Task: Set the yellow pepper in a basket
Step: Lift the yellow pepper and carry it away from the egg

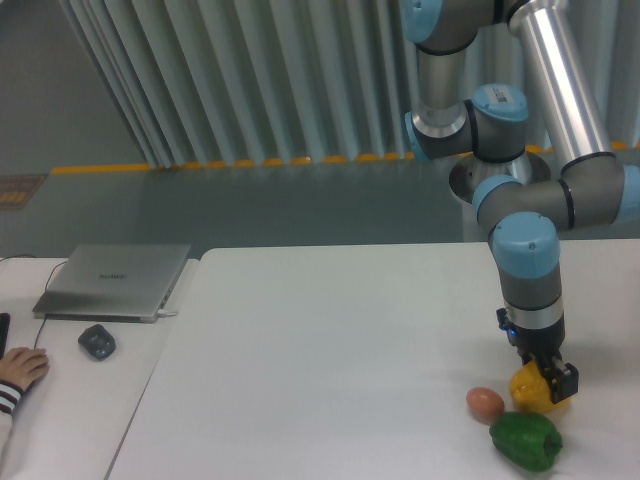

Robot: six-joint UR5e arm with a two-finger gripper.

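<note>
Near the table's (330,330) front right corner, the gripper (550,375) sat down over the yellow pepper (532,392); whether its claw had clenched was unclear. Closing squarely across the lobes would avoid nudging the green pepper (525,441).

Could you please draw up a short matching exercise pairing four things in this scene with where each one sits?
Things:
1. yellow pepper
2. green bell pepper
3. brown egg-shaped thing
4. laptop

Places:
A. closed, far left on the side desk
B. nearest the front edge of the table
C. just left of the yellow pepper
D. directly under the gripper

Pairs: 1-D, 2-B, 3-C, 4-A
</note>
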